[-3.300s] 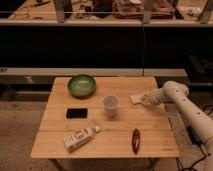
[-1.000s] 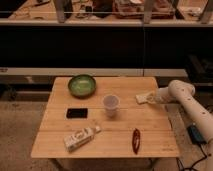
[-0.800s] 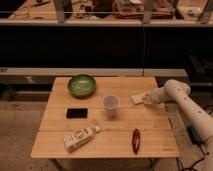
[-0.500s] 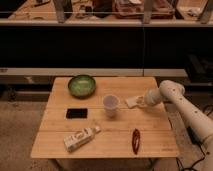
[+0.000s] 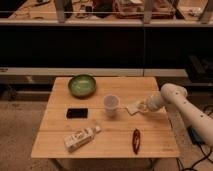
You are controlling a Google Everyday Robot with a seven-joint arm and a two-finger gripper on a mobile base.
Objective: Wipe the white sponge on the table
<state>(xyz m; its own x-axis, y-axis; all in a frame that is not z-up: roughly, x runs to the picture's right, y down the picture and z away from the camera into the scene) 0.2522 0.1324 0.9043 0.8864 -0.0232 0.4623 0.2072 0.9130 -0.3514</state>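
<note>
Planked pale wood forms the square tabletop [image 5: 55, 135]. Left to right sit a round green bowl [image 5: 82, 85], a flat black phone [image 5: 77, 113], a toppled labelled bottle [image 5: 81, 138] and a translucent cup [image 5: 111, 105]. Just right of the cup, the thin off-white sponge [image 5: 133, 107] lies flat, its long axis angled toward the gripper [image 5: 143, 106], which presses on it; the fingers are shut.

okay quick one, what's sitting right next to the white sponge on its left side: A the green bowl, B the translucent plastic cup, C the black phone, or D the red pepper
B: the plastic cup stands just left of the white sponge, which the gripper presses onto the table at its right side.
</note>
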